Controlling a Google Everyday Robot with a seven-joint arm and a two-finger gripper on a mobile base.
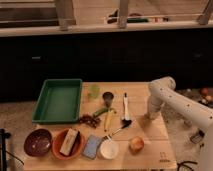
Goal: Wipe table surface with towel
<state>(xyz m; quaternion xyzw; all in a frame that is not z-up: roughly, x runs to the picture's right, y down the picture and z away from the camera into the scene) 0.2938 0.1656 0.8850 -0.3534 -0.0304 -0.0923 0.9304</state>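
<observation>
Camera view: gripper (148, 116) is down at the right edge of the table surface (140, 97), probably pressing a towel flat for the wipe, but I can't make out a towel or tell if the fingers are open or closed. Clutter sits to the gripper's left: spatula (125, 107) nearest, then cup (107, 96), with the green tray (59, 100) far left; bowls (55, 143) and an apple (135, 144) lie toward the front. That leaves a bare strip around the gripper to wipe. Tabletop's long axis runs left-right, planks likewise.
</observation>
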